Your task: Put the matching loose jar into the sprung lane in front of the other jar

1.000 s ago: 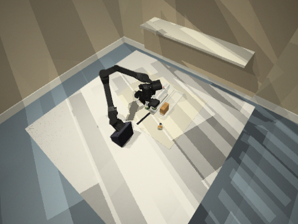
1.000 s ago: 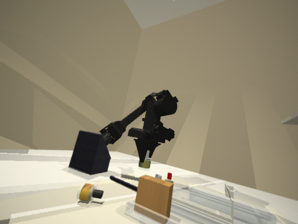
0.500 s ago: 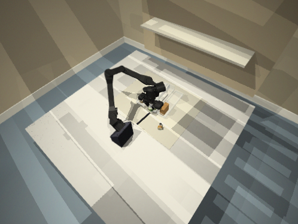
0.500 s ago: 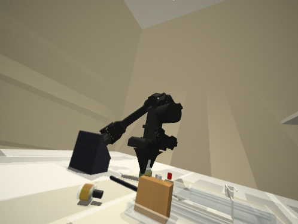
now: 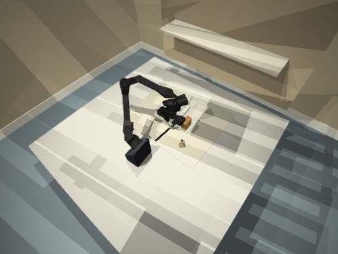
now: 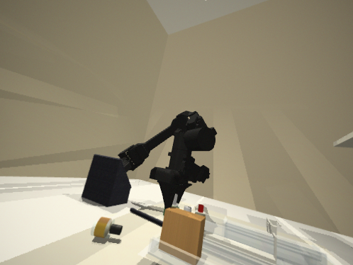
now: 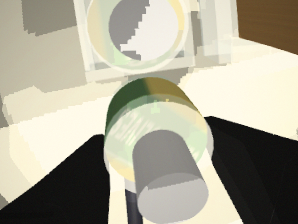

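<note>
My gripper is shut on a jar with a green and yellow label and a grey cap. The held jar is upright or nearly so, just outside the clear lane's low front stop. How high its base hangs is hard to tell. The matching jar stands in the lane behind the stop, its round grey cap facing up. In the exterior view its cap shows above an orange-brown block, which hides its body and part of the held jar. The pusher plate's contact with it is hidden.
The orange-brown block stands beside the lane. A dark rod lies in front. An orange-labelled jar with a black cap lies on its side. A red cap shows behind the block.
</note>
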{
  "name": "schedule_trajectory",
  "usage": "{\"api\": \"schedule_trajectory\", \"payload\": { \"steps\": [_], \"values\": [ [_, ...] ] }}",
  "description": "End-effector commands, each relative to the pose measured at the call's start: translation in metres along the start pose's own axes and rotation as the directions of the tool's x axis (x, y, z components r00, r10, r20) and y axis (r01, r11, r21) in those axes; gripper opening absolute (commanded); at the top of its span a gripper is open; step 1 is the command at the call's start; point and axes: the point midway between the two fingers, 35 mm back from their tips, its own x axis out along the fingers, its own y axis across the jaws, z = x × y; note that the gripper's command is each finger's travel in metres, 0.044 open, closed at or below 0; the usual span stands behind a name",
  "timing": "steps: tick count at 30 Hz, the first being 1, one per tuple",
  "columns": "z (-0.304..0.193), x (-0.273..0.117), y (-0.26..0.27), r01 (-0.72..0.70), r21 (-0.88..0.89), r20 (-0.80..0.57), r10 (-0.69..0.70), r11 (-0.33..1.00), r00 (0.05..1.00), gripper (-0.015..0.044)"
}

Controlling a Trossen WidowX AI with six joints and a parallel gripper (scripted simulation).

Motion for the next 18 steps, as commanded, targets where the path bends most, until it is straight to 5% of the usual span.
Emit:
{"api": "schedule_trajectory", "payload": {
  "steps": [1, 18],
  "values": [
    [0.0034, 0.0, 0.0001, -0.003, 0.002, 0.005, 0.003, 1.0, 1.0, 0.0],
    [0.0112, 0.0003, -0.0002, -0.003, 0.002, 0.005, 0.003, 1.0, 1.0, 0.0]
  ]
}}
